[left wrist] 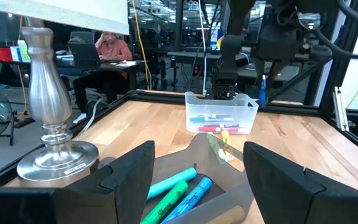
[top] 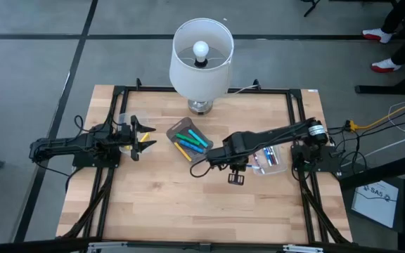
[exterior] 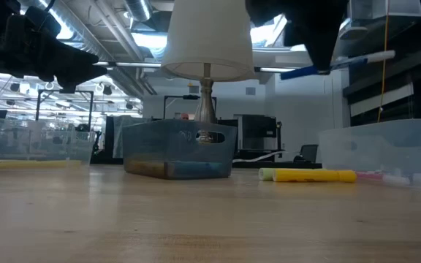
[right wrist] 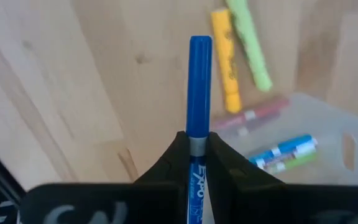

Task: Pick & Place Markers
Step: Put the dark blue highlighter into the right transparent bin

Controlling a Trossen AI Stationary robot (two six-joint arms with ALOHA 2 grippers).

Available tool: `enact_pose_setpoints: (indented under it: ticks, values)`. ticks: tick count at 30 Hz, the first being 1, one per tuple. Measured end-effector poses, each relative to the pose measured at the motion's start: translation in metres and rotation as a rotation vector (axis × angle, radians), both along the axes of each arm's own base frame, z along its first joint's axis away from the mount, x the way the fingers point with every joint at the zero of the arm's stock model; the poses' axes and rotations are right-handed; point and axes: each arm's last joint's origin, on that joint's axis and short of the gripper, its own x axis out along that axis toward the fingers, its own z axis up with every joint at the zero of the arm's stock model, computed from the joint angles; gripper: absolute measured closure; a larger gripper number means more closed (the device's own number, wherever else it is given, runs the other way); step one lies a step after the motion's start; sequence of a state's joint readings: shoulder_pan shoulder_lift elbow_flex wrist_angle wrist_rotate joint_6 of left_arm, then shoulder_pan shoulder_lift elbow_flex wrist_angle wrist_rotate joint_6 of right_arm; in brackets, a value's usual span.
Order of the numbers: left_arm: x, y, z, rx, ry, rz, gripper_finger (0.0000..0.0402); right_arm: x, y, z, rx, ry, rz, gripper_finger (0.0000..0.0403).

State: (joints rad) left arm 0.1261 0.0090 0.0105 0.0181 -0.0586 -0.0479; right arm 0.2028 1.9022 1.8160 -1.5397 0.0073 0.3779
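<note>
A blue marker (right wrist: 199, 93) with a blue cap is clamped between the closed fingers of the right gripper (right wrist: 196, 149), held above the tabletop (top: 188, 204) near a clear bin (top: 271, 159) that holds several more markers. A yellow marker (right wrist: 225, 60) and a green marker (right wrist: 249, 42) lie on the wood beside that bin. The left gripper (left wrist: 197, 168), fingers spread wide and holding nothing, waits at the table's left pointing toward a grey tray with green and blue markers, a lamp (top: 201, 60) behind it.

blue marker (right wrist: 199, 93): barrel hidden | left bin (exterior: 28, 146): edge-cropped
</note>
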Motion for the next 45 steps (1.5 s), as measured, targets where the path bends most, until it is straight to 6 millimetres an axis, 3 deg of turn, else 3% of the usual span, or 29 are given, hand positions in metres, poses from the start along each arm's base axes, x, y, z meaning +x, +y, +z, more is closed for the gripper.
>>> enact_pose_setpoints:
  ticks: [14,25,30,45]
  values:
    - [0.0,0.0,0.0,0.0,0.0,0.0,0.0161,-0.019,-0.01,0.011,-0.14,-0.037,-0.243,0.0373]
    - [0.0,0.0,0.0,0.0,0.0,0.0,0.0162,-0.089,-0.032,-0.009,-0.277,0.011,-0.582,0.0373]
    - [0.0,0.0,0.0,0.0,0.0,0.0,0.016,-0.108,-0.036,-0.023,-0.311,-0.033,-0.73,0.0371]
    - [0.0,0.0,0.0,0.0,0.0,0.0,0.016,-0.123,-0.04,-0.05,-0.295,-0.156,-0.929,0.0366]
